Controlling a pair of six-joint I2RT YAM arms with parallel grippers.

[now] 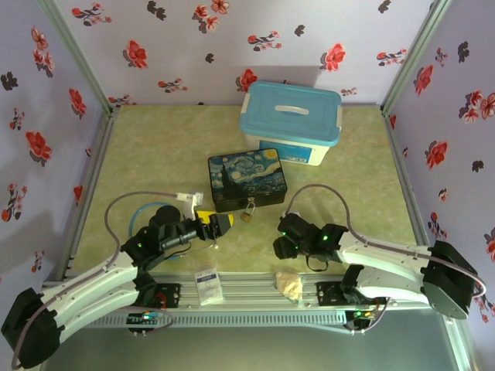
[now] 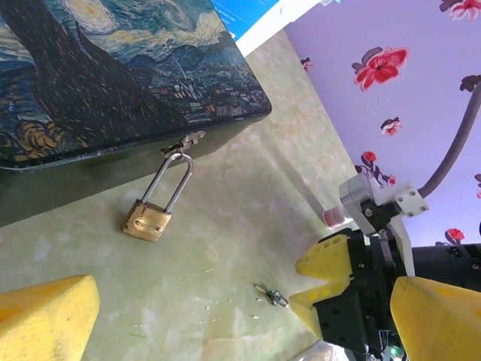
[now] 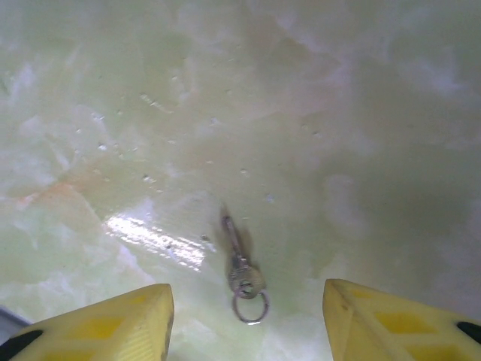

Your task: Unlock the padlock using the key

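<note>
Right gripper (image 3: 246, 304) low, jaws apart astride key (image 3: 240, 265) — it lies flat between my fingers, untouched, lined up for pinch. Left gripper (image 2: 240, 323) jaws wide, facing padlock (image 2: 146, 219) hanging from tin (image 2: 90, 83) clasp — placed to steady it.

Both arms are extended forward from their bases and angled inward toward each other, elbows kept high. The left gripper (image 1: 226, 224) is held nearly level, its yellow fingers (image 2: 45, 316) spread wide apart. The right gripper (image 1: 280, 249) is tipped steeply downward, its fingers (image 3: 98, 327) held parted.
</note>
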